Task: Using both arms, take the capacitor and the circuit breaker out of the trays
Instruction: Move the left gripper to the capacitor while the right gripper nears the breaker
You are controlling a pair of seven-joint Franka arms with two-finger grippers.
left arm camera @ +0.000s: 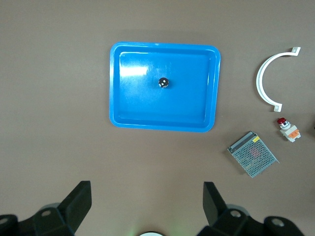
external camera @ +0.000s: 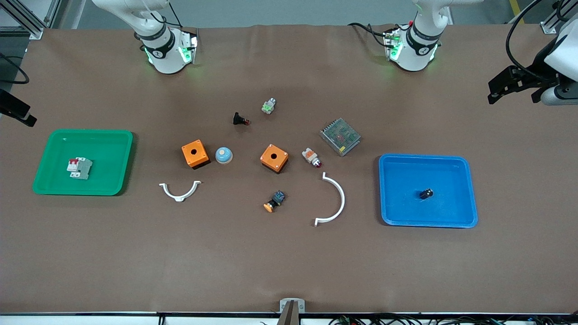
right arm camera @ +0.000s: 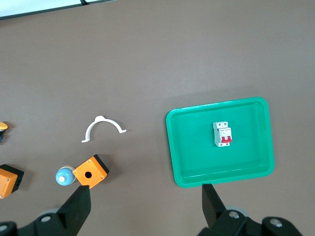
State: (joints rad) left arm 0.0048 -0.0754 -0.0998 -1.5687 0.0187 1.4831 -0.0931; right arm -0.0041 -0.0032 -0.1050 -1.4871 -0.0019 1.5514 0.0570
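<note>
The capacitor, a tiny black cylinder, lies in the blue tray toward the left arm's end of the table. The left wrist view shows the capacitor from high above. My left gripper hangs open and empty over bare table beside that tray. The breaker, grey-white with red levers, rests in the green tray toward the right arm's end. The right wrist view also shows the breaker. My right gripper is open and empty, high over bare table next to the green tray.
Between the trays lie two orange boxes, a blue dome, two white arc brackets, a mesh-covered unit, a black red-tipped button, a white-orange switch, an orange-capped button and a small green-white part.
</note>
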